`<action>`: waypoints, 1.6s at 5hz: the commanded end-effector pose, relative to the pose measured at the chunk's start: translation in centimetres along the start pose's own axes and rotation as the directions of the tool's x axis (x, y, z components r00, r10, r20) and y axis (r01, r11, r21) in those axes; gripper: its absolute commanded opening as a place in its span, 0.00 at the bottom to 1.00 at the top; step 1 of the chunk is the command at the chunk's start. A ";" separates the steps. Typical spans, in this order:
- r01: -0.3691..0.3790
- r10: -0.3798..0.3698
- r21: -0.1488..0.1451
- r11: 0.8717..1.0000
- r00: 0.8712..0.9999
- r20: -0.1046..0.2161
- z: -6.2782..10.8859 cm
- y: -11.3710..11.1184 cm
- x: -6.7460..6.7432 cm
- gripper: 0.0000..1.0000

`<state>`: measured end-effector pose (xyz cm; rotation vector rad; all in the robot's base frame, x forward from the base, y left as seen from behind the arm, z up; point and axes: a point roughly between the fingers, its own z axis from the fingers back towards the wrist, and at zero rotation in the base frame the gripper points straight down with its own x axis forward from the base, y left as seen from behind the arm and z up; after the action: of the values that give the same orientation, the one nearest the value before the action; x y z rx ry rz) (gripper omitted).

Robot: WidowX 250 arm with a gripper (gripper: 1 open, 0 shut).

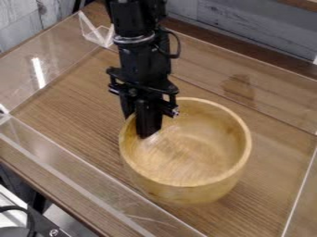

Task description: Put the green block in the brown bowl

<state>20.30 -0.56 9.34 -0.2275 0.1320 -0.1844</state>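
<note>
The brown bowl (231, 159) is a large round wooden bowl at the middle right of the wooden table. My gripper (148, 131) points steeply down into the bowl's left side, just inside the rim, with its tips low near the inner wall. The black fingers (147, 120) stand close together as one narrow dark mass, and no gap shows between them. The green block is hidden; no green shows in the bowl, on the table or between the fingers.
The wooden tabletop (69, 102) is ringed by low clear plastic walls (50, 157). A grey plank wall (247, 23) stands behind. Black cabling (95, 33) hangs beside the arm at upper left.
</note>
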 end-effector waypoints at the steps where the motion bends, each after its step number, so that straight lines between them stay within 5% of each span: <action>1: 0.004 -0.004 0.012 1.000 0.998 0.063 1.6 -0.1 0.5 0.00; 8: -0.018 0.019 -0.021 1.000 0.996 0.081 2.2 -0.8 0.6 0.00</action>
<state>20.06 -1.14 9.73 -0.2619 0.1400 -0.1466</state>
